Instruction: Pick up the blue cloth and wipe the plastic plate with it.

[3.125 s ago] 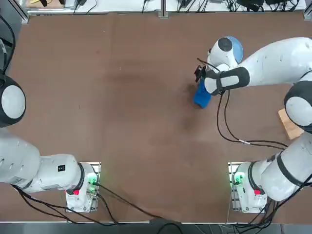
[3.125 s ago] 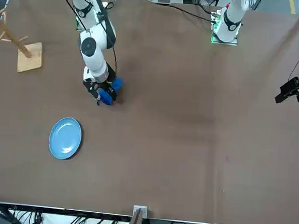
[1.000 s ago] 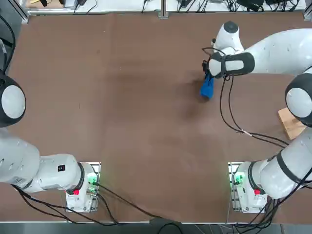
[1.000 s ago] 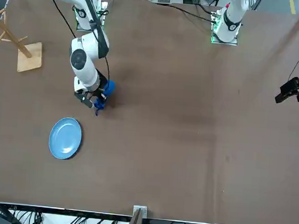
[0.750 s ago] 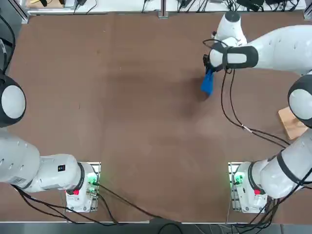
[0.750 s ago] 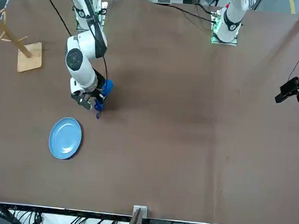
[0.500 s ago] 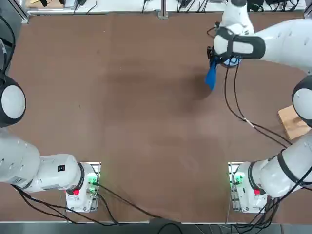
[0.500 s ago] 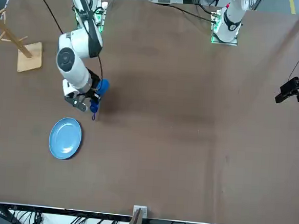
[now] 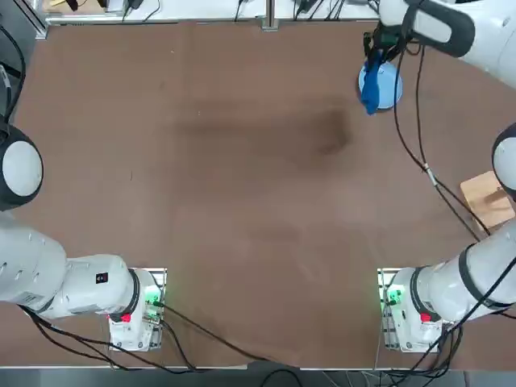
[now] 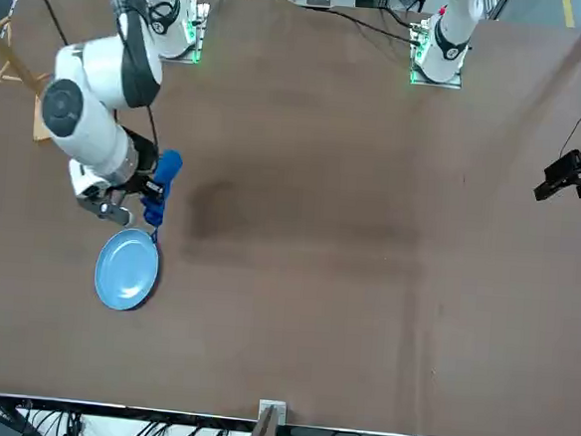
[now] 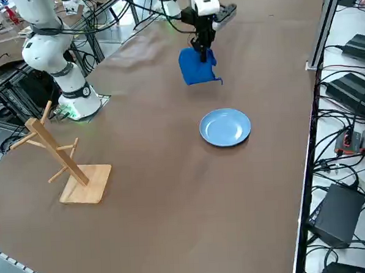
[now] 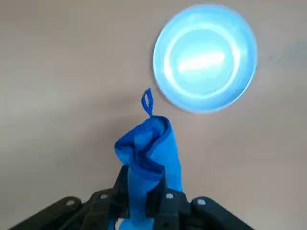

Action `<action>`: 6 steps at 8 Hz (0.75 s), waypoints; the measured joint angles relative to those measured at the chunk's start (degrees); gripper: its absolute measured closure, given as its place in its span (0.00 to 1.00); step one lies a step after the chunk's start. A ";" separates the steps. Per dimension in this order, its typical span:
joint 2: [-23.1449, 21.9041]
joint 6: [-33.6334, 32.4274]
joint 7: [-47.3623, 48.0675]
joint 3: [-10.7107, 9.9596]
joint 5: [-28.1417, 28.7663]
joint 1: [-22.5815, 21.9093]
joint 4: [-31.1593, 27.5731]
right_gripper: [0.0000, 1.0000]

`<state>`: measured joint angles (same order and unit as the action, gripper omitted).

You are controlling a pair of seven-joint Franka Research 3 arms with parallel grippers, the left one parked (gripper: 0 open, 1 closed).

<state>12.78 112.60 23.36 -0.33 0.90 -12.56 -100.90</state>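
My right gripper [image 9: 375, 53] [image 12: 144, 192] is shut on the blue cloth [image 9: 370, 90], which hangs in a long bunch below the fingers, clear of the table. A small loop dangles from the cloth's [image 12: 149, 146] lower end. The plastic plate [image 12: 205, 57] lies flat on the brown table, pale blue and round, with nothing on it. From overhead the cloth covers the plate's [image 9: 390, 85] left edge. The side view shows the cloth [image 11: 198, 66] held high, beyond the plate [image 11: 225, 127]. From the front, the cloth [image 10: 160, 193] hangs just above the plate [image 10: 127, 269].
A wooden rack on a square base [image 9: 488, 198] [image 11: 68, 165] stands near the table's right edge, well away from the plate. The table's far edge [image 9: 322, 21] runs close behind the plate. A black device [image 10: 576, 168] sits at the table's other side.
The right arm has lifted and carried the cloth away from the table's middle toward the far right. The cloth now hangs at the plate's edge instead of beside it.
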 joint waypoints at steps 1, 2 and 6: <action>0.45 -0.40 -3.26 -0.03 -0.73 1.65 1.57 0.91; 1.29 -0.42 -5.97 -0.08 -1.75 3.44 2.78 0.91; 8.32 2.19 -12.80 -0.13 -5.84 8.00 5.80 0.91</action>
<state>21.10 114.79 10.56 -0.47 -4.94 -4.56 -95.10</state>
